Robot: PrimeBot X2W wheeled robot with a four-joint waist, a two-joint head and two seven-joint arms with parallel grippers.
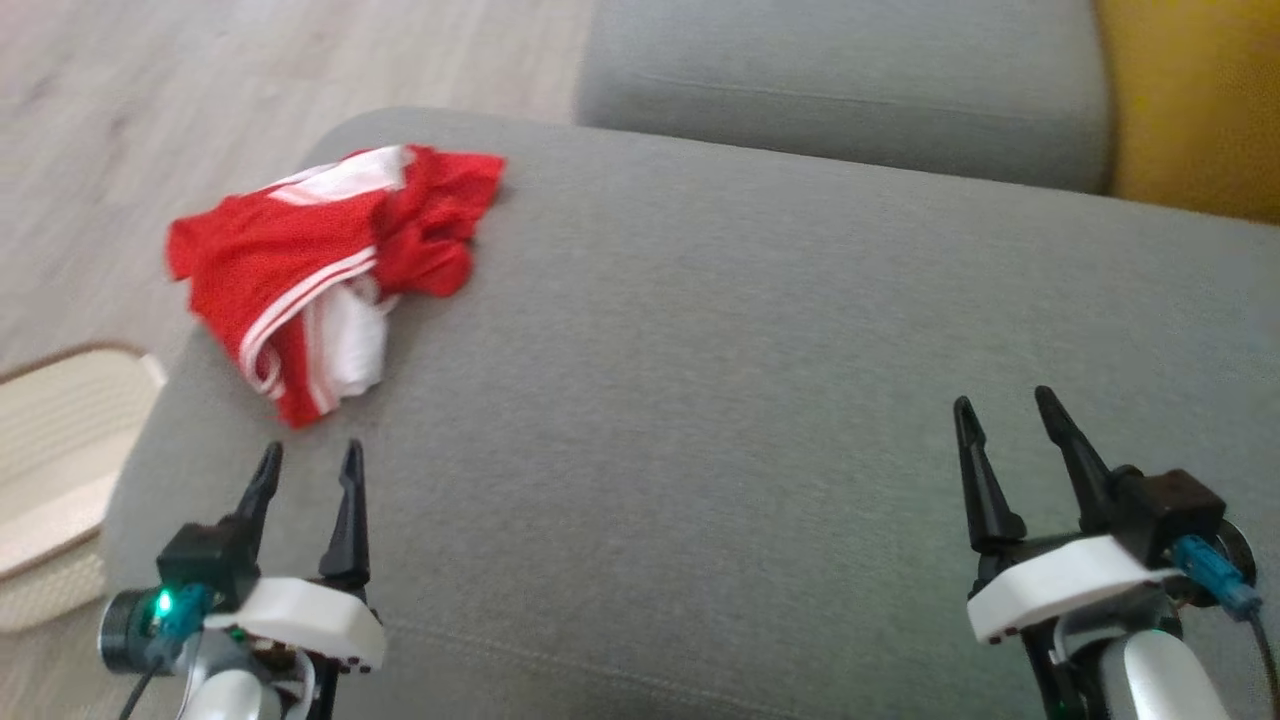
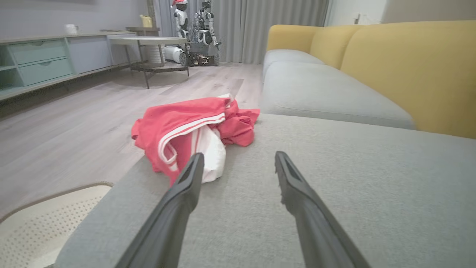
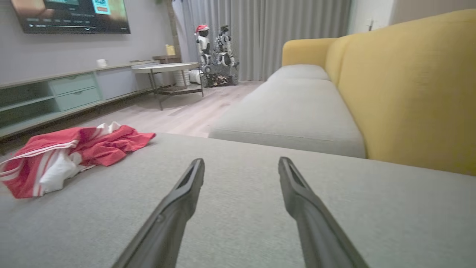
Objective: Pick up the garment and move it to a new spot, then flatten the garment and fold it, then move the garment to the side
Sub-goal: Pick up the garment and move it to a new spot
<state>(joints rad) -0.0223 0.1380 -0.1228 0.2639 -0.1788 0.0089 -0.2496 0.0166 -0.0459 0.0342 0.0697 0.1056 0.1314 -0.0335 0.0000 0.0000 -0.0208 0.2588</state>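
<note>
A crumpled red garment [image 1: 320, 265] with white stripes and a white inner part lies at the far left corner of the grey sofa cushion [image 1: 750, 400], partly over its edge. My left gripper [image 1: 310, 460] stands open just short of the garment's near end, nothing between its fingers. In the left wrist view the garment [image 2: 186, 130] sits ahead and slightly left of the left gripper [image 2: 238, 158]. My right gripper [image 1: 1005, 405] is open over the cushion's right part, far from the garment [image 3: 67, 156], which lies off to the left of the right gripper [image 3: 241, 163] in the right wrist view.
A cream woven basket [image 1: 55, 470] stands on the wooden floor left of the cushion. A second grey cushion [image 1: 850, 90] lies beyond, with the yellow backrest [image 1: 1200, 110] on the right. A low table [image 2: 148, 41] and a sideboard [image 2: 41, 59] stand across the room.
</note>
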